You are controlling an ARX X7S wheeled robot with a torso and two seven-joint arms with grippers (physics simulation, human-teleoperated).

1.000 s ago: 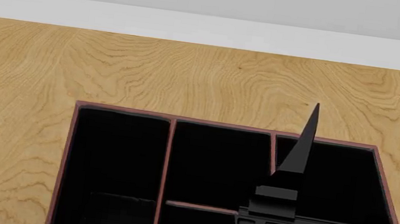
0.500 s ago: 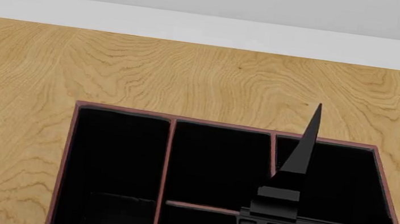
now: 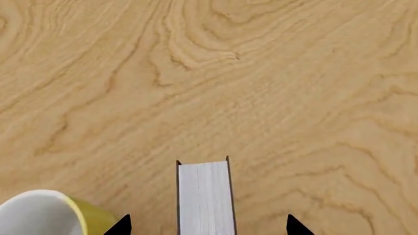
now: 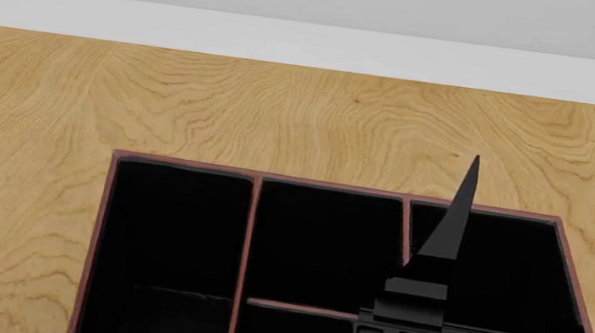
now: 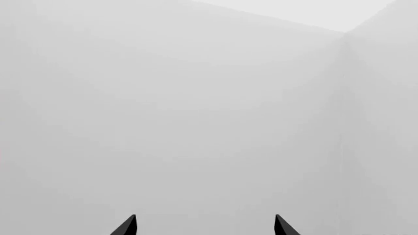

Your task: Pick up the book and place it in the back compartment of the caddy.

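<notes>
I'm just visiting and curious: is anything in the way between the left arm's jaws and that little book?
Nothing visible. In the left wrist view the book stands on edge on the wooden table, right between the open tips of the left gripper. A yellow cup sits off to one side, outside the jaws.

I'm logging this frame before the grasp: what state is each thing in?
book: on the table on its edge, pages up, ungrasped, between the open jaws.
caddy: visible compartments empty.
left gripper: open, straddling the book.
right gripper: open, holding nothing.
yellow cup: beside the book.
</notes>
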